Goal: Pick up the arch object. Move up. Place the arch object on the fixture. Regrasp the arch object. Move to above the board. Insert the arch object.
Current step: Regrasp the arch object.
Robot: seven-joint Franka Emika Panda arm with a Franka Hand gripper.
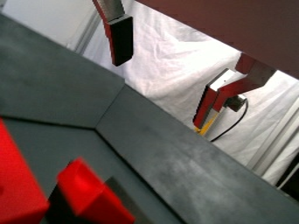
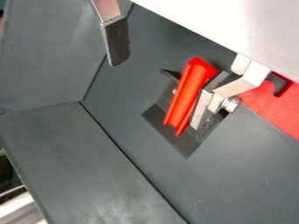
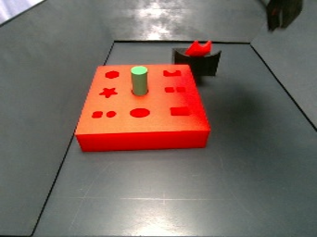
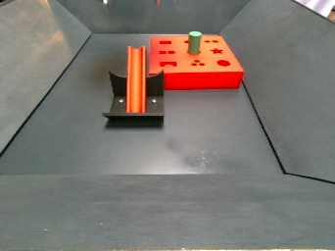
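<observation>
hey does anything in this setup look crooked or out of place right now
Nothing stands out. The arch object lies straight in the fixture, the green peg stands upright in the board, and the gripper is open above, holding nothing.

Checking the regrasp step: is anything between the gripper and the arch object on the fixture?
Nothing visible. The gripper, jaws open and empty, hangs clear of the arch object lying on the fixture; the green peg stands away on the board.

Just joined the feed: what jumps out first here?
The red arch object lies along the black fixture, left of the board in a side view. The orange-red board has a green peg standing upright in it. The gripper hangs open above the arch object, holding nothing.
</observation>
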